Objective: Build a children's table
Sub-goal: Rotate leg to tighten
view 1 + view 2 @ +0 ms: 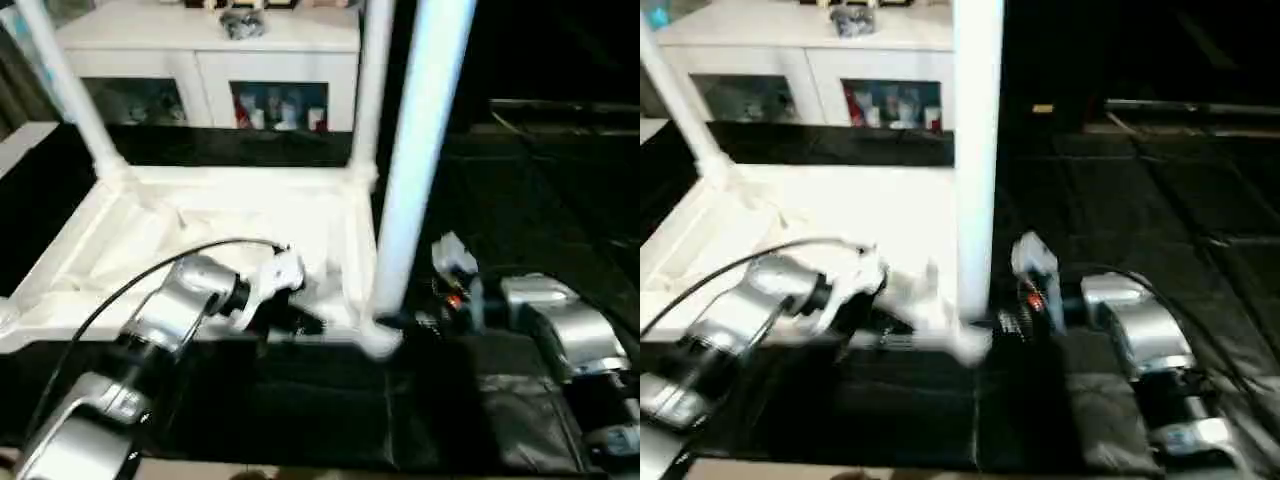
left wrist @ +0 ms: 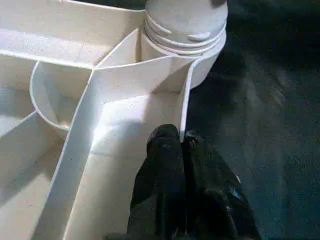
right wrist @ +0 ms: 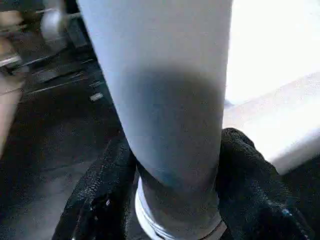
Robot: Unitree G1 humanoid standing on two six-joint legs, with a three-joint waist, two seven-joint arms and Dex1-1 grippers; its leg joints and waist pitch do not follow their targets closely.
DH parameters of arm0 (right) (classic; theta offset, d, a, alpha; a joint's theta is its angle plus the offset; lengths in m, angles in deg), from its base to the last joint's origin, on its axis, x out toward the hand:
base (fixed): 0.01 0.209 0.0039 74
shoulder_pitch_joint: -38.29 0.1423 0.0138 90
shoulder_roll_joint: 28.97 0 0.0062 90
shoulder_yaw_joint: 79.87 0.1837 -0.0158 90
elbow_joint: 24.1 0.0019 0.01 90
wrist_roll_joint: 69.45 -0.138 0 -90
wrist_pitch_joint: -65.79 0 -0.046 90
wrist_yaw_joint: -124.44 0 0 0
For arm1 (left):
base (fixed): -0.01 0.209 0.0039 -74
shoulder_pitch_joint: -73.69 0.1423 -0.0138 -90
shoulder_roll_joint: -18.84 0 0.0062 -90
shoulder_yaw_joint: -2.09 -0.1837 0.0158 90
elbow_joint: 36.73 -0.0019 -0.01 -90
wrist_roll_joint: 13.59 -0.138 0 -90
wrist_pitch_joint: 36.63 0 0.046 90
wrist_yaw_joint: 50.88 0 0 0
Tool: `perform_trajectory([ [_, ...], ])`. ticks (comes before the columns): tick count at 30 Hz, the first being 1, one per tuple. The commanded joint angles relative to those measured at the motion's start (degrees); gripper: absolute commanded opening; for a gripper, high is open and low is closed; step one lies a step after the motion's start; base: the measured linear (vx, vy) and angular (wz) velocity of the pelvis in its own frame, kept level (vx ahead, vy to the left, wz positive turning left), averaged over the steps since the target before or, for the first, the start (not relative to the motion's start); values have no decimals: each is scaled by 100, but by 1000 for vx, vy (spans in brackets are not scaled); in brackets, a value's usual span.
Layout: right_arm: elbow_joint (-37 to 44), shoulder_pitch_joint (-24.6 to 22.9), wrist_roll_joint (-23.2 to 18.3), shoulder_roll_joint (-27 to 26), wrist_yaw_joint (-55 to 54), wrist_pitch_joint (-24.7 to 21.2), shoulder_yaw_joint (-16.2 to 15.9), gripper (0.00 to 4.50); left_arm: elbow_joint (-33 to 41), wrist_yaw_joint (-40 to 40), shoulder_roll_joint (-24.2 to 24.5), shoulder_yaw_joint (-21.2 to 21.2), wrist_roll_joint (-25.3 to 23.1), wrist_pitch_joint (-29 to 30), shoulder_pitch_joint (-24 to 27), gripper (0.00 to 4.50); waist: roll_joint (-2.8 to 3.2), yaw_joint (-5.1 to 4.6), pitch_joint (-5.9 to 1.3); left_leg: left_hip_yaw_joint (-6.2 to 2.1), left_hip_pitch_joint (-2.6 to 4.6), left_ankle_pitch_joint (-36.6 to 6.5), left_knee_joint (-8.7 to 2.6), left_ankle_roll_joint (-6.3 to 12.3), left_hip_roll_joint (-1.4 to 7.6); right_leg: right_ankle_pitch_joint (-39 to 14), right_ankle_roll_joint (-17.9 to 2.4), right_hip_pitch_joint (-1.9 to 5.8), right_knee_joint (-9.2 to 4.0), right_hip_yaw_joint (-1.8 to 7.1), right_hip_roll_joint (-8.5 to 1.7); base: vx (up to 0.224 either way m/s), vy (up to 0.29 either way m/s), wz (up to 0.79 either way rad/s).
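Right gripper [image 3: 172,200] clasps a leg [image 1: 415,150] over black floor mats [image 1: 540,230]; left gripper [image 2: 182,145] closed, empty.

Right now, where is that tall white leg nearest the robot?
The leg stands upright in the near right corner socket of the upturned table top, between the fingers of the right end effector, with the left end effector beside that corner.

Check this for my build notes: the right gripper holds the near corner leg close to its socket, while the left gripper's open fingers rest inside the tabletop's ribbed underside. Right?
Not quite. The left wrist view shows the left gripper shut, fingers pressed together at a rib of the tabletop. The right gripper does clasp the leg just above its socket.
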Motion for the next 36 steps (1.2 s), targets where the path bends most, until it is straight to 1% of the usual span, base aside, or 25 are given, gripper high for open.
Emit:
perform_trajectory([
  [1,-234,89,177,-629,-669,-249,-460,200,-25,862,-561,250,233,208,-404,0,-93,-44,-327,3,13,-1691,-434,-6,10,-3075,-687,240,-561,149,-168,0,0,0],
  [2,-300,138,217,-739,-896,-322,-441,199,-75,995,-627,282,228,250,-445,0,-83,-64,-327,-14,12,-1754,-429,-37,-3,-3213,-638,252,-570,122,-175,0,0,0],
  [3,-331,164,236,-793,-1013,-367,-433,199,-100,1060,-658,295,223,266,-465,0,-99,-104,-349,-36,1,-1793,-428,-48,-12,-3319,-553,281,-594,99,-187,0,0,0],
  [4,-529,305,299,-1022,-1464,-439,-377,199,-221,1375,-809,379,217,335,-551,0,-64,-124,-361,-40,17,-1774,-437,6,7,-3162,-567,266,-607,110,-191,0,0,0],
  [5,-659,400,347,-1161,-1730,-425,-350,199,-304,1568,-898,426,207,346,-608,0,-66,-159,-353,-32,5,-1764,-435,23,4,-3049,-622,254,-602,113,-177,0,0,0],
  [6,-947,619,487,-1503,-2378,-409,-275,198,-506,2062,-1134,574,178,397,-751,0,-68,-203,-353,-34,-2,-1806,-431,7,-5,-2992,-684,247,-589,101,-168,0,0,0],
  [7,-1102,746,574,-1692,-2713,-372,-234,195,-612,2352,-1280,696,184,435,-836,0,-65,-243,-359,-41,25,-1869,-423,-54,-19,-3046,-697,235,-595,83,-162,0,0,0],
  [8,-1173,819,635,-1809,-2880,-336,-216,195,-667,2540,-1378,801,184,453,-889,0,-70,-251,-370,-32,29,-1835,-412,-43,-25,-2998,-709,237,-600,89,-167,0,0,0],
  [10,-1242,888,721,-1928,-2945,-182,-239,195,-678,2716,-1478,922,202,476,-926,0,-100,-250,-378,-11,31,-1701,-412,76,-10,-2646,-818,233,-590,120,-159,0,0,0],
  [11,-1282,913,747,-1961,-2938,-72,-244,195,-660,2740,-1494,941,212,481,-925,0,-92,-247,-382,-11,15,-1668,-414,108,-6,-2535,-859,245,-568,126,-164,0,0,0],
  [13,-1348,955,695,-2019,-2887,108,-188,195,-575,2684,-1475,915,219,482,-884,0,-93,-232,-412,-3,-25,-1429,-411,203,9,-2025,-994,285,-499,149,-165,0,0,0],
  [14,-1351,960,655,-2028,-2870,123,-161,229,-544,2637,-1455,888,214,471,-864,0,-107,-237,-412,-6,-51,-1335,-411,235,8,-1879,-1033,303,-480,151,-164,0,0,0],
  [15,-1334,951,575,-2022,-2808,127,-114,249,-441,2473,-1382,822,209,486,-791,0,-101,-237,-416,-14,-86,-1186,-415,277,13,-1655,-1089,335,-439,149,-168,0,0,0],
  [17,-1322,929,567,-1992,-2742,130,-98,265,-383,2379,-1322,795,204,524,-739,0,-87,-243,-450,-2,-76,-934,-377,354,11,-1208,-1225,345,-390,162,-173,59,-5,-4],
  [19,-1342,917,584,-1976,-2714,156,-62,285,-373,2354,-1280,786,190,541,-712,0,-81,-232,-478,21,-52,-527,-338,536,9,-465,-1488,348,-310,177,-152,60,-7,0],
  [22,-1309,849,536,-1858,-2547,259,31,311,-362,2220,-1160,772,135,517,-643,0,-59,-217,-487,31,-47,-370,-314,705,8,-67,-1691,363,-268,180,-155,36,-3,1],
  [24,-1217,770,484,-1719,-2338,315,44,330,-332,2078,-1058,737,121,493,-593,0,-73,-218,-476,35,-48,-430,-319,763,13,-61,-1725,359,-270,174,-147,0,0,0],
  [26,-1019,624,384,-1441,-1955,316,61,349,-279,1821,-900,675,123,383,-529,0,-68,-201,-458,43,-20,-675,-331,743,24,-370,-1693,355,-310,173,-151,0,0,0],
  [28,-943,572,348,-1321,-1784,327,54,359,-279,1731,-845,654,121,351,-515,0,-64,-176,-435,43,-15,-854,-350,654,45,-633,-1629,345,-333,183,-153,0,0,0],
  [29,-842,507,291,-1144,-1528,378,56,374,-277,1576,-761,609,111,266,-493,0,-44,-161,-431,38,-9,-906,-355,619,42,-721,-1603,340,-339,181,-155,0,0,0],
  [30,-742,448,220,-987,-1262,445,61,374,-269,1430,-689,572,114,239,-477,0,-62,-145,-435,41,1,-978,-359,560,46,-821,-1562,342,-347,184,-152,0,0,0],
  [32,-659,402,161,-864,-1044,498,58,399,-256,1300,-631,534,113,188,-462,0,-44,-118,-426,39,0,-1030,-367,516,53,-879,-1536,335,-353,188,-156,0,0,0],
  [33,-575,355,110,-720,-794,530,34,399,-245,1142,-571,494,125,140,-443,0,-60,-100,-430,34,2,-1035,-368,492,55,-903,-1501,349,-361,186,-157,0,0,0],
  [34,-488,286,139,-405,-353,658,-57,399,-220,791,-434,392,118,-88,-397,0,-43,-90,-429,34,-6,-1002,-366,498,57,-844,-1519,339,-345,189,-155,0,0,0],
  [36,-487,269,173,-289,-202,734,-80,436,-194,621,-376,350,137,-186,-370,0,-57,-71,-435,37,-13,-993,-359,512,59,-821,-1528,345,-340,186,-157,0,0,0],
])
